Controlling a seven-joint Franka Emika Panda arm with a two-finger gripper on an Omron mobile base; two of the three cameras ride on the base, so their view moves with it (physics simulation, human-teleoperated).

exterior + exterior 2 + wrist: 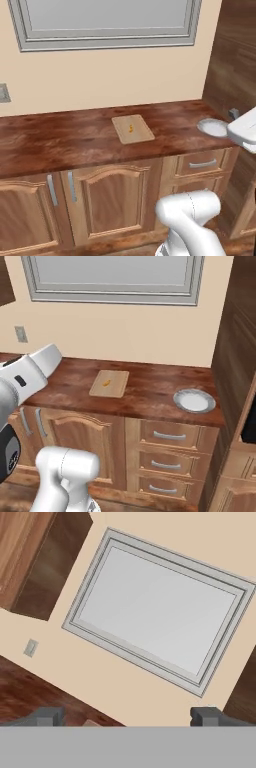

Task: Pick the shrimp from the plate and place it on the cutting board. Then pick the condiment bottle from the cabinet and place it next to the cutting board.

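The counter [75, 137] carries the board [132, 129] near its middle and the plate [194, 401] well apart toward its right end. The plate looks bare; the shrimp [131, 128] lies on the board, so the first step seems done and the bottle step is in hand. The cabinet [35, 557] hangs left of the window [160, 612]. The gripper [127, 717] faces the wall, fingers [47, 716] wide apart and empty. Next, it likely must turn toward the cabinet and reach the bottle inside.
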